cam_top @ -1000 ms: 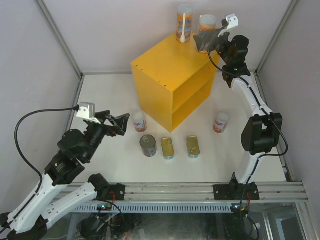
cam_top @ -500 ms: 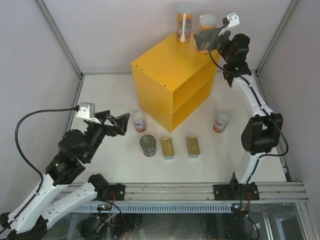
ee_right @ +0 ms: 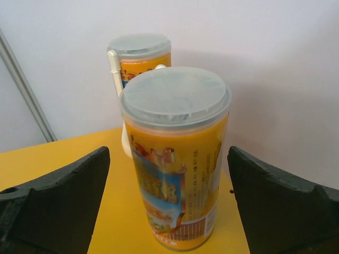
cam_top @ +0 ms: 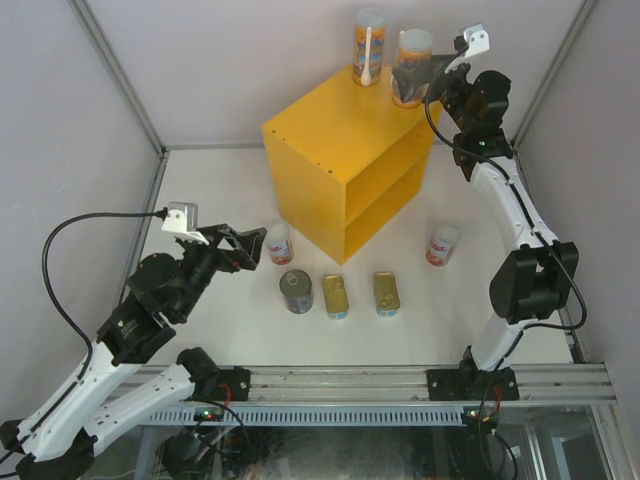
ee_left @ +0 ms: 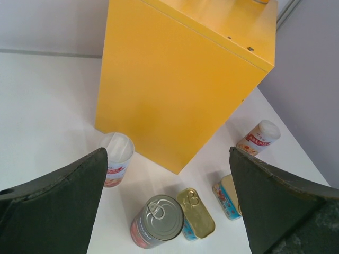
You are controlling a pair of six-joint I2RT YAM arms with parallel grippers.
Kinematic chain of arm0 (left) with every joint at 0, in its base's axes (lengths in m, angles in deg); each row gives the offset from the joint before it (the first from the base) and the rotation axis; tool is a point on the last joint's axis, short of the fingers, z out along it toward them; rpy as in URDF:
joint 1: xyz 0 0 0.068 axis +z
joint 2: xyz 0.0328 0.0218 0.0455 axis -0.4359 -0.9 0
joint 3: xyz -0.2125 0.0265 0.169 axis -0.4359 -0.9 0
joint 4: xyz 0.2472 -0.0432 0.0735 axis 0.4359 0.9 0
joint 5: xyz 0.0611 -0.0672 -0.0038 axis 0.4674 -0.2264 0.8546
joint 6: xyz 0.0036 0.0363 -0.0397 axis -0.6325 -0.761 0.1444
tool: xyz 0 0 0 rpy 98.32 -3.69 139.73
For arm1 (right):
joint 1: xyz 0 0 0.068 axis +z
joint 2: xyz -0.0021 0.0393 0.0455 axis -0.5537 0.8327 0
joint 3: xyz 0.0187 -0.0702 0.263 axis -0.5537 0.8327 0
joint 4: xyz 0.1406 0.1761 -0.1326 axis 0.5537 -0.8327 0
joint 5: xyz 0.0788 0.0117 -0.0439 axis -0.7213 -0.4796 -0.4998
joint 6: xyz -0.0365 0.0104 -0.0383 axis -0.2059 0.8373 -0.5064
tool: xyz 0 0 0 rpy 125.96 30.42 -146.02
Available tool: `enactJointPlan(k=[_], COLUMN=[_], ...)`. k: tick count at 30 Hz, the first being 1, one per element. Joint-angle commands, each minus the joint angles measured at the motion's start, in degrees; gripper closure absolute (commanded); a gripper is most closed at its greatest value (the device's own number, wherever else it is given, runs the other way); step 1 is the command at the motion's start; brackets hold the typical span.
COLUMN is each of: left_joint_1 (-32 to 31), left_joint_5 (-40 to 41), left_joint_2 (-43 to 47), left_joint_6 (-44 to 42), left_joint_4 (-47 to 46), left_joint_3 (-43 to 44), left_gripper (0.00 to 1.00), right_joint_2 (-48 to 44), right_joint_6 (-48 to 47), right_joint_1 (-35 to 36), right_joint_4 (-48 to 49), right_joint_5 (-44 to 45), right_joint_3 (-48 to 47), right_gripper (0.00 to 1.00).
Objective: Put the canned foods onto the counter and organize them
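Top view, 12 o'clock = far wall.

Near row on the white table [cam_top: 200, 190], by the counter's near corner:
- dark round tin [cam_top: 297, 291], upright, pull-tab lid up
- first flat tin [cam_top: 336, 296] at its 3 o'clock, just beside it, not touching
- second flat tin [cam_top: 387, 293] further toward 3 o'clock, a gap between the two

Left gripper [cam_top: 254, 248]: jaws spread wide, nothing between them.
- The near slim can [cam_top: 279, 243] stands upright just off the fingertips at 3 o'clock, in front of the opening rather than inside it.
- In the left wrist view this can sits beside the tip of the left finger [ee_left: 63, 201].
- The round tin lies at the gripper's 5 o'clock.

Right-side slim can [cam_top: 442, 244]: upright on the table, at 3 o'clock of the counter's near corner, well apart from both grippers.

Counter [cam_top: 340, 150]: yellow box; its open face, with one inner shelf, looks toward 4 o'clock.

Counter top, far corner:
- spoon can [cam_top: 369, 47], upright, a white spoon-like piece on its side
- front can [cam_top: 414, 52], upright, at its 4 o'clock, near the right edge

Right gripper [ee_right: 168, 159]: jaws spread, not clamped.
- One finger stands on each side of the front can.
- Right wrist view: clear gap at the left finger [ee_right: 58, 206], a thinner one at the right.
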Motion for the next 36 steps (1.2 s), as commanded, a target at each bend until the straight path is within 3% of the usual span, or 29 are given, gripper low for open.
enactJointPlan(k=[1, 14, 24, 32, 36], left_joint_1=[0.3, 0.8, 0.9, 2.3, 5.8], left_joint_5=[-0.2, 5.6, 7.9, 5.0, 1.7], left_joint_2=[-0.3, 2.4, 0.2, -5.2, -6.7], left_joint_6=[2.9, 14.5, 24.9, 25.0, 24.5], left_joint_4=[0.0, 10.1, 13.8, 13.6, 12.9], left_joint_3=[0.7, -0.2, -1.8, -2.2, -4.0], left_gripper=[0.00, 0.00, 0.04, 0.04, 0.02], right_joint_2=[-4.9, -20.6, -38.8, -51.3, -55.4], right_joint_6=[-0.6, -1.7, -5.6, 0.2, 7.8], right_joint_1=[0.1, 3.1, 14.6, 24.8, 26.0], right_joint_4=[1.8, -2.4, -19.4, -37.3, -49.1], right_joint_5=[0.7, 5.8, 23.8, 45.4, 52.3], right_joint_3=[2.0, 15.1, 24.1, 33.2, 35.7], right_gripper=[0.08, 0.08, 0.08, 0.08, 0.08])
